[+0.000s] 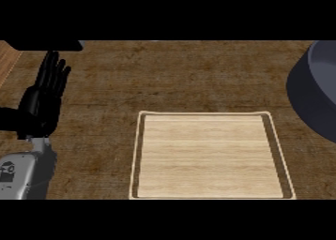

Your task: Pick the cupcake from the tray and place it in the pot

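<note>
One hand (44, 96), the left, on one grey forearm (18, 176). One wooden tray (137, 154) with a raised rim, to the right of the hand and slightly nearer the viewer. One dark grey pot (316, 93), cut by the frame edge, well to the right of the hand, beyond the tray. One brown counter (185, 70) beneath them; one paler wooden strip (1, 65) left of the hand.

a pale wooden rectangular tray with a raised rim (209, 154) lies flat, low in the middle; a dark grey round pot (322, 89) stands apart at the right edge, partly cut off.
</note>
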